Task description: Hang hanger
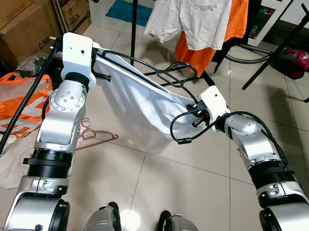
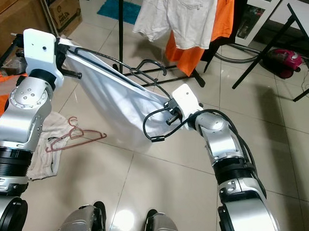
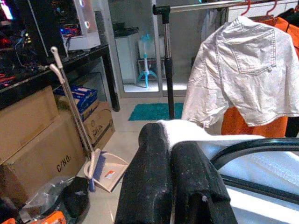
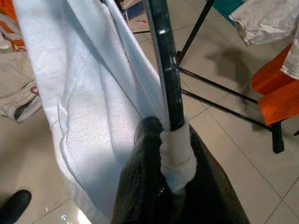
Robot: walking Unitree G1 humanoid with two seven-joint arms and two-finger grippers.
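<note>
Only my right claw clamps the black hanger (image 1: 146,73), white cloth (image 1: 139,112) draped between: left gripper (image 3: 180,154) on the cloth beside one end of the hanger, right gripper (image 4: 170,154) on the other end. Carry step, probably; next, lift hook (image 1: 177,70) to the rail (image 3: 201,6)

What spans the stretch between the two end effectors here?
In the left eye view, a white garment on a black hanger stretches from left end effector to right end effector.
</note>
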